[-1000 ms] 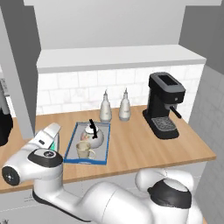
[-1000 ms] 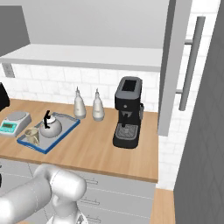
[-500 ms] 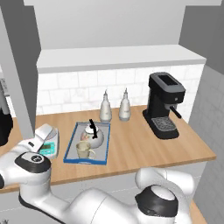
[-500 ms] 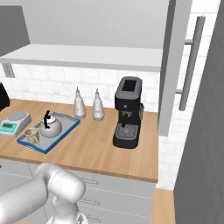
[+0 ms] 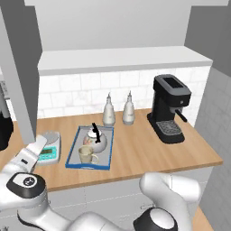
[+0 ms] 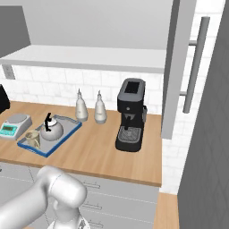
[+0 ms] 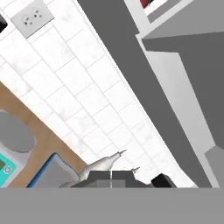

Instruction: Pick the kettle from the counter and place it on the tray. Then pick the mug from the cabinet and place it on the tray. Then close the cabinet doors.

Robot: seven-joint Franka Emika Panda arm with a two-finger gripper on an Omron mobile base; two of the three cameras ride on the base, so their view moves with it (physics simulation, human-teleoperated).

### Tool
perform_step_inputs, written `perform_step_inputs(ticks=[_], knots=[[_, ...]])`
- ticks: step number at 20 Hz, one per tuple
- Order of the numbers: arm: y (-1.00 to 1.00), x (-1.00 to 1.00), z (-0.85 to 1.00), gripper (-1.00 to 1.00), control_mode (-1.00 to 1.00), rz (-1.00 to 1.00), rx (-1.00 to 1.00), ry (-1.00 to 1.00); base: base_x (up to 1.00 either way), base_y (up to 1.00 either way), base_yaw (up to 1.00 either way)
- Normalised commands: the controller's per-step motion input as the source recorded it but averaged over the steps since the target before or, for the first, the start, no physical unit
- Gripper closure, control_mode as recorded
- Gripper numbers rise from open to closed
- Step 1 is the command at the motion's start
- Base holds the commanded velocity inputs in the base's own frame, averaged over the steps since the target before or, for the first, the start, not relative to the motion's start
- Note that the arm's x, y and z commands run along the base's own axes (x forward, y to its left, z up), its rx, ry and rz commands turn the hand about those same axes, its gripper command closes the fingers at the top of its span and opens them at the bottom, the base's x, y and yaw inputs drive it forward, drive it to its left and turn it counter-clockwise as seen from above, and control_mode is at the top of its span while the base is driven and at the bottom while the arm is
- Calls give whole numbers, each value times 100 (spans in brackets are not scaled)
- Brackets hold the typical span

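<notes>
The kettle [image 5: 96, 140] [image 6: 51, 129] stands on the blue-rimmed tray [image 5: 72, 154] [image 6: 67, 134] on the counter [image 5: 135, 153] [image 6: 98, 152]. The mug [image 5: 87, 154] [image 6: 32, 137] sits on the tray in front of the kettle. Both cabinet doors stand open: the left door [image 5: 18, 67] and the right door [image 6: 179, 67] with its bar handle. The cabinet's pale shelf [image 5: 122, 61] is bare. My gripper [image 7: 110, 177] is shut and holds nothing. It points up at the tiled wall and the cabinet's underside [image 7: 131, 74], low at the left by the scale.
A teal-faced scale [image 5: 48, 149] [image 6: 13, 125] [image 7: 11, 146] sits left of the tray. Two white bottles [image 5: 118, 112] [image 6: 89, 111] stand behind it, and a black coffee machine [image 5: 169, 108] [image 6: 130, 116] to the right. My arm's elbow [image 5: 25, 185] sits low at the front left.
My arm has swung left and down in front of the counter. The kettle, the mug, the tray and the doors have not moved.
</notes>
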Motion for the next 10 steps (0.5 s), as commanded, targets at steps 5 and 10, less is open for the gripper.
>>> perform_step_inputs(ticks=[5,10], knots=[[22,-11,30,100,-100,0,-15,-21,0,0,0],[32,-7,29,100,-100,0,-22,-27,0,0,0]])
